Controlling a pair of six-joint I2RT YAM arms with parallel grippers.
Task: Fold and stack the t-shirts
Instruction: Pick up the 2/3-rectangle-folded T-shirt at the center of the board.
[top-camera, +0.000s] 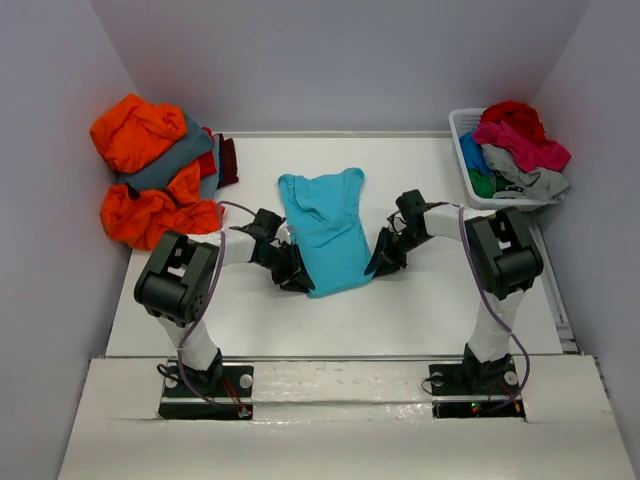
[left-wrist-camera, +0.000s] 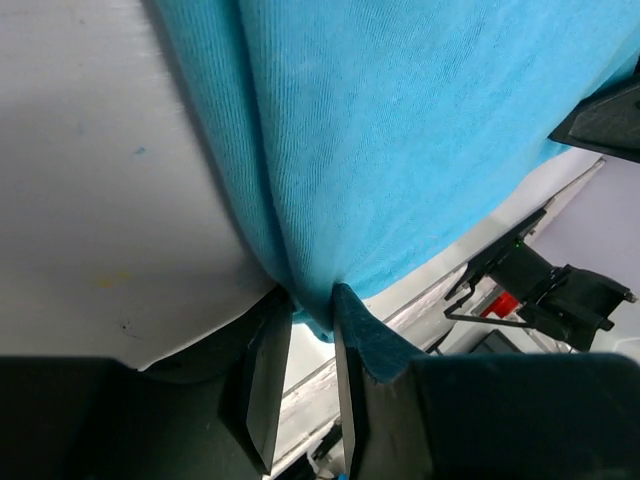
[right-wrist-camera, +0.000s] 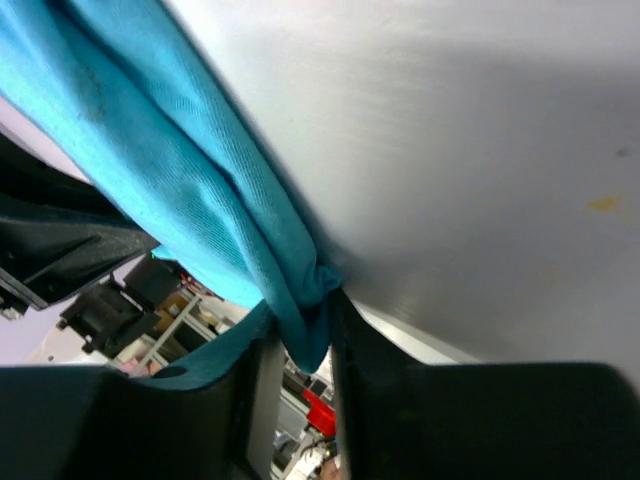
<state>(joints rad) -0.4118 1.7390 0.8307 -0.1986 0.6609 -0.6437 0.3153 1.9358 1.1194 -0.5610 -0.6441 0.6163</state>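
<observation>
One turquoise t-shirt (top-camera: 325, 225) lies lengthwise in the middle of the white table (top-camera: 430, 310), running from 12 o'clock to 6 o'clock. The left gripper (top-camera: 292, 268) sits at the shirt's 7 o'clock corner. In the left wrist view its two fingers (left-wrist-camera: 268, 380) are closed on a bunched fold of the cloth, which fans out above them. The right gripper (top-camera: 385, 258) sits at the shirt's 4 o'clock edge, and its two fingers (right-wrist-camera: 262, 400) likewise pinch a gathered tuck of the turquoise fabric.

A heap of t-shirts (top-camera: 150, 170) sits at the table's 10 o'clock. It shows several orange lumps I cannot separate, one slate grey and one maroon. One white slatted basket (top-camera: 462, 130) stands at 2 o'clock, holding one garment each in red, pink, light grey, green and blue.
</observation>
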